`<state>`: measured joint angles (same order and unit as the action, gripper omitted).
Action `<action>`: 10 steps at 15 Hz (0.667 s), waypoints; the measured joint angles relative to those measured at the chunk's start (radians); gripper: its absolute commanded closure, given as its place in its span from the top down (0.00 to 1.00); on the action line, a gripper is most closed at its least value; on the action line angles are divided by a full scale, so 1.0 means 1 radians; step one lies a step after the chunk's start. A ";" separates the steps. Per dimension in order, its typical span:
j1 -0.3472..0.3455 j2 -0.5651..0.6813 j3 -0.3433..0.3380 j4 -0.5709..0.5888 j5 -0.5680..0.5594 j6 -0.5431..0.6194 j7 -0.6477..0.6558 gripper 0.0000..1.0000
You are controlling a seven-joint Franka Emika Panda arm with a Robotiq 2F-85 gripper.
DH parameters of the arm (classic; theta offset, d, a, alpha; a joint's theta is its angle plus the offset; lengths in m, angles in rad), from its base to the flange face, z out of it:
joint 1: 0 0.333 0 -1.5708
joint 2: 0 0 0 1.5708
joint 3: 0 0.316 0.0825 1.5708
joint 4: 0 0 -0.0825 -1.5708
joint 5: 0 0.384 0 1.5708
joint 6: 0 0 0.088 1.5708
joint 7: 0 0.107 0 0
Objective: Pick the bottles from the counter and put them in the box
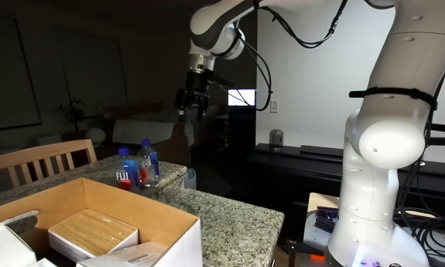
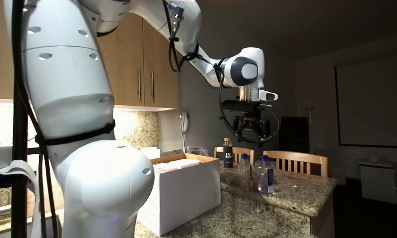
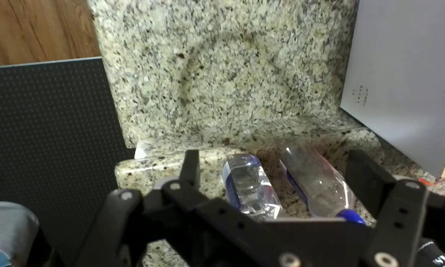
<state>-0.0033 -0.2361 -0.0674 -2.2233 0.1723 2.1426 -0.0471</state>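
Observation:
Two clear plastic bottles with blue caps stand upright, side by side, on the raised part of the granite counter. The bottle nearer the counter's end and the bottle nearer the box show in all views. The box, white outside and brown inside, stands beside them on the lower counter. My gripper is open and empty, pointing down, well above the bottles. In the wrist view its body hides one cap.
The box holds a wood-topped block and white packages. A dark bottle with a tan cap stands behind the two bottles. Wooden chairs stand along the counter's far side. The counter steps up to a ledge.

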 measured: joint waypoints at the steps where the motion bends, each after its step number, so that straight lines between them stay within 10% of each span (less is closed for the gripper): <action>1: 0.006 0.043 0.027 0.039 -0.019 0.018 0.040 1.00; 10: 0.039 0.339 0.108 0.362 -0.242 -0.041 0.262 1.00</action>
<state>0.0360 0.1029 0.0406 -1.8614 -0.0697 2.1020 0.2152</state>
